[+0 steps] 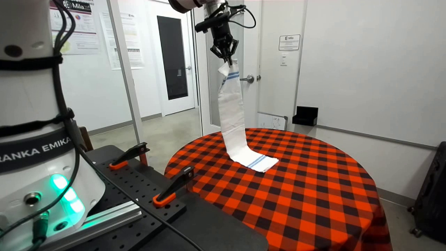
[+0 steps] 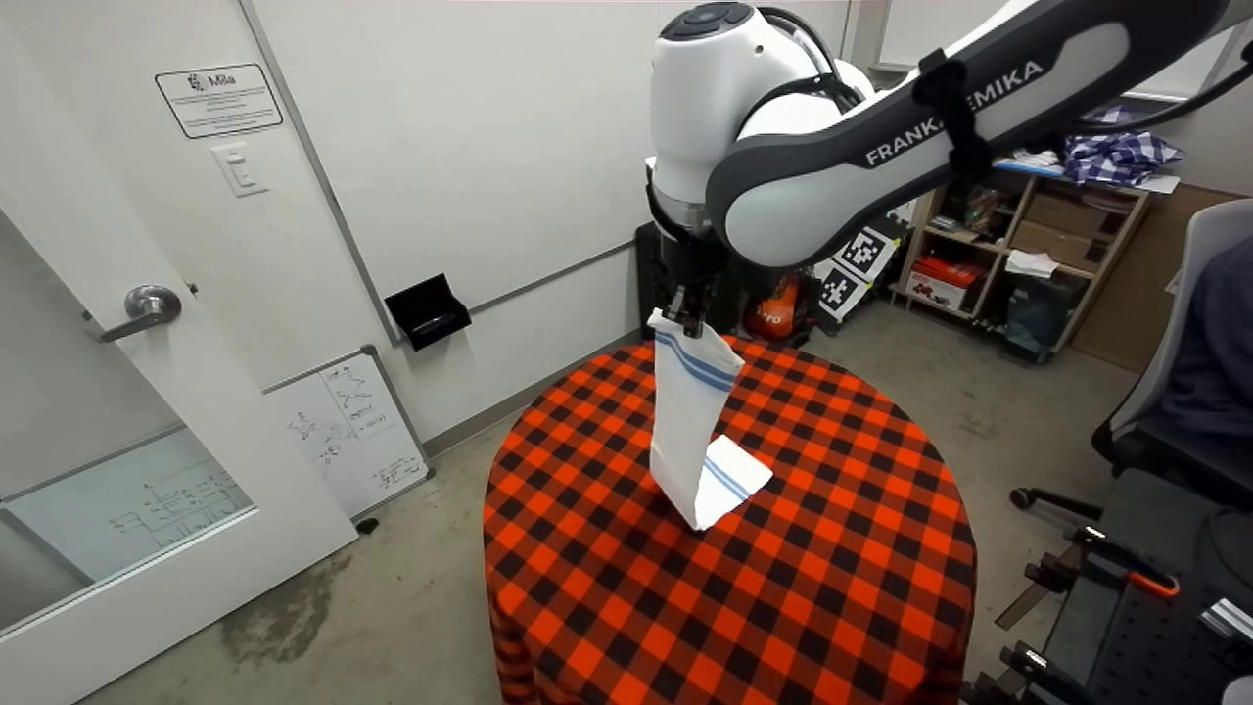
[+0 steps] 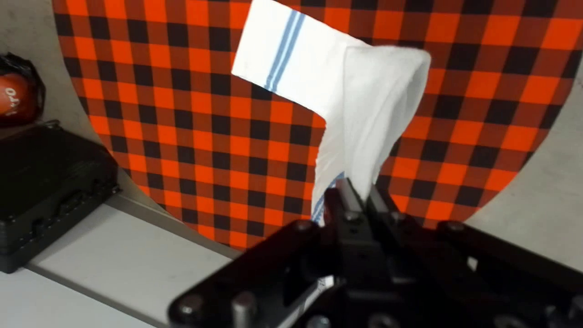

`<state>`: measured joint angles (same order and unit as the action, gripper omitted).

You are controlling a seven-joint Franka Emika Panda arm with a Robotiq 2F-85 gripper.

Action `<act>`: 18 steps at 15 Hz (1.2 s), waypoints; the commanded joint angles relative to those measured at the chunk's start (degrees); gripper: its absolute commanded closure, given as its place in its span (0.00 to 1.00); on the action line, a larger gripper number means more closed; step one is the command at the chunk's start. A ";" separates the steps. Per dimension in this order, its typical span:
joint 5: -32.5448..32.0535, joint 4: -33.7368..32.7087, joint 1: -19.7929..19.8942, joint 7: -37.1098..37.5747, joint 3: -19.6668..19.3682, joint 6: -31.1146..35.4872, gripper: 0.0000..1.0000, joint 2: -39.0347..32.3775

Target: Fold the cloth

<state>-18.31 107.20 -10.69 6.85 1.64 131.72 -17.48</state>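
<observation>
While fingers (image 3: 350, 199) pinch cloth (image 1: 231, 111), shelving (image 2: 1110, 259), in an exterior view only

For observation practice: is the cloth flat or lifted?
Partly lifted: the pincer grips the cloth near one end; the other lies on the tablecloth.

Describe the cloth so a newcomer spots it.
Find the checked red-and-black tablecloth. The gripper above it holds one end of the cloth; the other lies on the tablecloth. Unlike the tablecloth, it's white with blue stripes near both ends.
</observation>
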 commanded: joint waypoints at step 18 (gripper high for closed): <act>-29.89 8.73 4.97 4.12 -3.65 0.18 0.99 3.94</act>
<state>-46.32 115.55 -6.30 8.32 -2.86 131.11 -12.39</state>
